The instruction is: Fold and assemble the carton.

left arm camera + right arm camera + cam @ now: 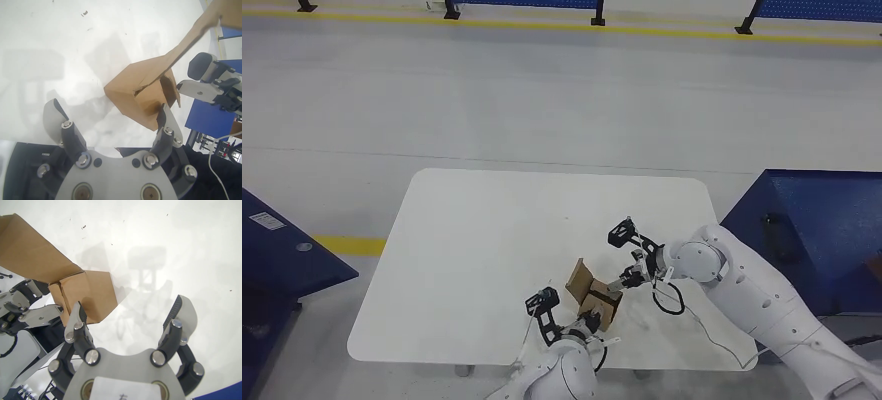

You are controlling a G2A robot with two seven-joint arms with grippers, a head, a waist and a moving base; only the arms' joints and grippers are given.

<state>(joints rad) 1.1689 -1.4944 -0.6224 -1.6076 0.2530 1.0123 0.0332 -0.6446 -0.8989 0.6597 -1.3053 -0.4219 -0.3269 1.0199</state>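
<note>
Carton (592, 290) sits on the white bench (492, 240), near the edge closest to the robot and a little toward the right arm's side. You are looking at brown cardboard, partly folded into a box shape, with one long flap (577, 273) open and angled up away from the body.

Your left end effector (110, 113) is released, its jaws spread wide. One of its fingers (166, 117) lies against an outer face of the carton (132, 96) near a lower corner. The other stands well apart over bare bench. From this wrist view the flap (189, 37) rises past the open mouth of the box (its fold line looks slightly torn at the corner).

Your right end effector (128, 311) is likewise released. One of its fingers (77, 313) presses close to the carton (90, 291) on the side facing that arm, while the other hangs clear over the bench. The flap (28, 251) slopes upward from the box here.

In the top view both end effectors flank the carton: the left (585, 322) just beside its near end, the right (627, 280) just beside its far-right side. A few dark specks (85, 13) lie on the bench farther out, and a blue panel (812, 230) stands beside the bench.
</note>
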